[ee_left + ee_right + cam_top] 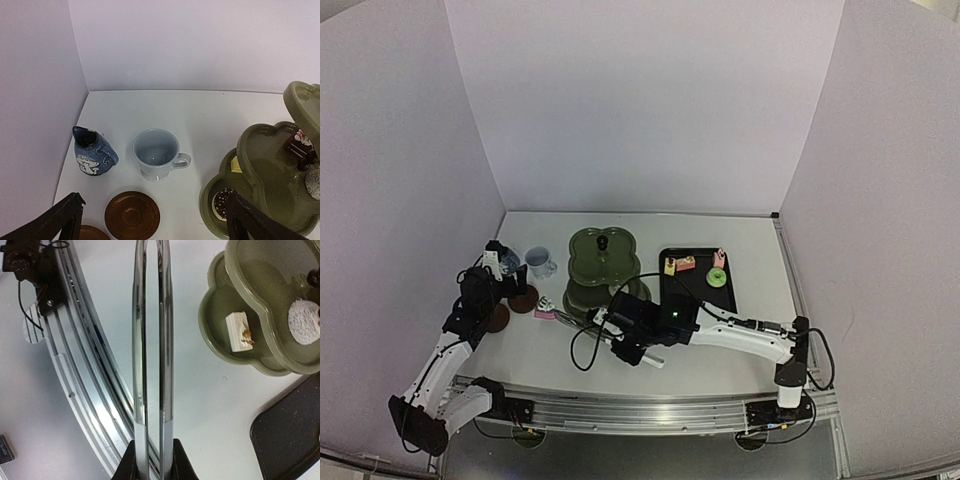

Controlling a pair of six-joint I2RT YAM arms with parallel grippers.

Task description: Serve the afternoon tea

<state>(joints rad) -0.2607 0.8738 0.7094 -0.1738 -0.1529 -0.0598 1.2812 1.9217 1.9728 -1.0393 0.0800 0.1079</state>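
Note:
The olive-green three-tier stand [601,262] is mid-table and holds several cakes: a chocolate doughnut [222,202], a yellow piece [236,165], a brown cake [299,145], and a white square cake [239,332]. Several more cakes [686,263] lie on the black tray, and a pink one [545,309] is held in the tips of the tongs. A pale blue cup [156,160] stands upright and a dark blue jug stands beside it. Two brown coasters [132,215] are just in front of them. My left gripper [155,231] is open and empty above the coasters. My right gripper [150,462] is shut on the metal tongs [150,340].
The black tray [704,297] lies right of the stand; its corner shows in the right wrist view [290,440]. The metal rail [75,365] runs along the table's near edge. White walls close in the left, back and right.

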